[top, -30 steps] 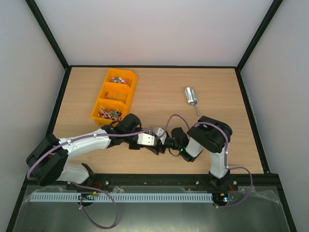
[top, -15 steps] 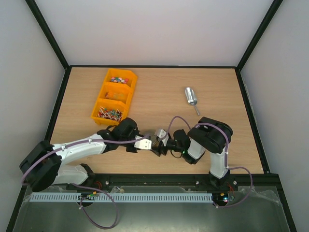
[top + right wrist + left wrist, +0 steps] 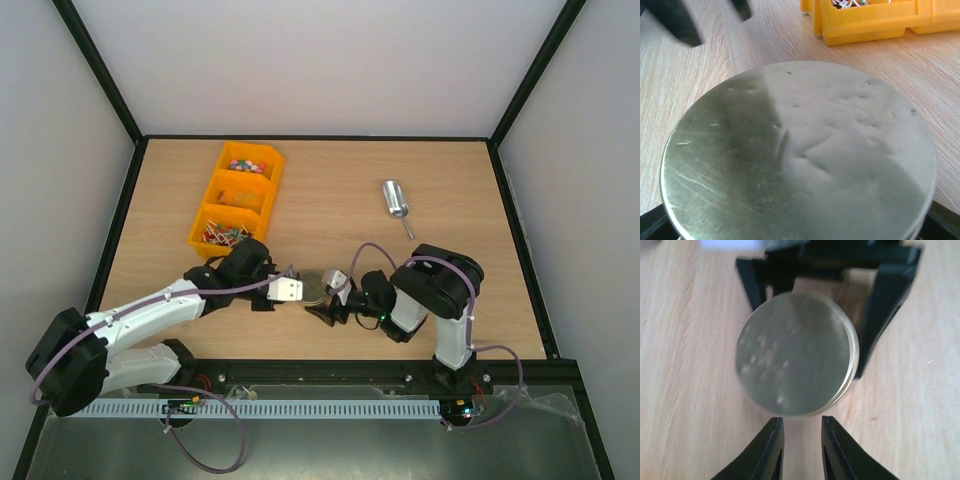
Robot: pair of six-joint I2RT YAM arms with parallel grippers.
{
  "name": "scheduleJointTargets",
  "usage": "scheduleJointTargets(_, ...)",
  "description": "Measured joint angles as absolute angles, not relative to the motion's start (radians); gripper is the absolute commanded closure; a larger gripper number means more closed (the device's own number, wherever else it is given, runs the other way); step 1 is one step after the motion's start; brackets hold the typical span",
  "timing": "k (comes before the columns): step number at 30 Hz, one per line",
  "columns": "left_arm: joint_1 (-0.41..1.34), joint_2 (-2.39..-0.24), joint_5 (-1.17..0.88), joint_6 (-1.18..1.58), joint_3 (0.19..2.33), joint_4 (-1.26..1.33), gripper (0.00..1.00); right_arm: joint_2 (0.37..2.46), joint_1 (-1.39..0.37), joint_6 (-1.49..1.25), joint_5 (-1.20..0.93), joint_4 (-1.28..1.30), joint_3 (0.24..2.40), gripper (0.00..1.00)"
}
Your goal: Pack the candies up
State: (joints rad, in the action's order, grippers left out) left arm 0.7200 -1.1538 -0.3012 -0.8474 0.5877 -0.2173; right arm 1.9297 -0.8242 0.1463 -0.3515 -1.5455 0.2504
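Nearest the arm bases, the left wrist view shows the left claw [image 3: 802, 429] narrowly parted and empty, just short of a round metal lid [image 3: 790, 365]. The right claw [image 3: 812, 325] clamps that lid from both sides. The overhead view blurs this grip. In the right wrist view the dented lid fills the picture, hiding whatever is beneath it. Only the overhead view shows the candies [image 3: 245, 166], in the farthest compartment of the yellow bin [image 3: 262, 200], and a metal scoop [image 3: 396, 202] well to the right on the counter [image 3: 330, 190].
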Motion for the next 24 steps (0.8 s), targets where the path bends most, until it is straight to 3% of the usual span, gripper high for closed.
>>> scheduleJointTargets(4, 0.796, -1.171, -0.331, -0.790, 0.590, -0.199, 0.68, 1.930, -0.825, 0.141, -0.347, -1.545, 0.252, 0.46)
scheduleJointTargets(10, 0.864, -1.274, -0.329, -0.711, 0.596, -0.110, 0.67, 1.930, -0.825, 0.131, -0.345, -1.543, 0.252, 0.47)
scheduleJointTargets(24, 0.868, -1.297, -0.278, -0.733, 0.580, -0.014, 0.83, 1.930, -0.824, 0.129, -0.335, -1.543, 0.254, 0.50)
